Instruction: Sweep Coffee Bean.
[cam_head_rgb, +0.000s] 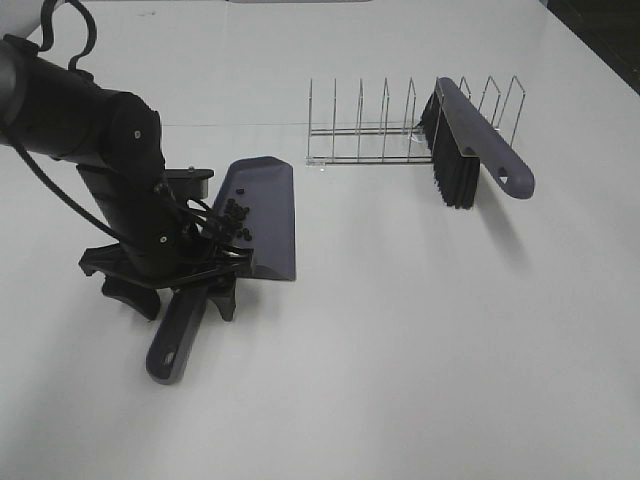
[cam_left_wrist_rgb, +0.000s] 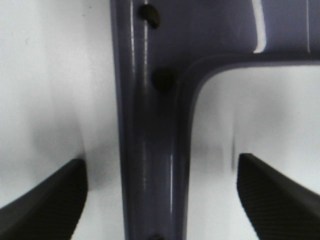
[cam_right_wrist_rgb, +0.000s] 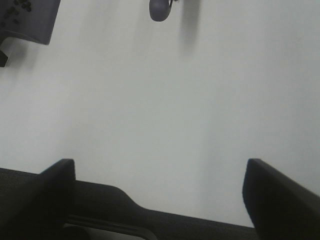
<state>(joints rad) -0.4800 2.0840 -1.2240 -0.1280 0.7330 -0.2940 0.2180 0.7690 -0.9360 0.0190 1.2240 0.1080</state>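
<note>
A grey-purple dustpan (cam_head_rgb: 268, 215) lies on the white table (cam_head_rgb: 400, 350), with the coffee beans (cam_head_rgb: 235, 218) clustered on its blade. My left gripper (cam_head_rgb: 180, 295) is open and straddles the dustpan's handle (cam_head_rgb: 175, 345). In the left wrist view the handle (cam_left_wrist_rgb: 145, 150) runs between the two spread fingers (cam_left_wrist_rgb: 50, 200) without touching them, and two beans (cam_left_wrist_rgb: 162, 79) lie on it. A brush with black bristles (cam_head_rgb: 470, 140) leans on the wire rack. My right gripper (cam_right_wrist_rgb: 160, 165) is open and empty over bare table. The dustpan's corner with beans (cam_right_wrist_rgb: 25, 17) shows far off in its view.
A wire dish rack (cam_head_rgb: 360, 130) stands at the back middle of the table and holds up the brush. The brush handle's tip (cam_right_wrist_rgb: 160, 9) shows in the right wrist view. The left arm (cam_head_rgb: 90, 130) reaches in from the upper left.
</note>
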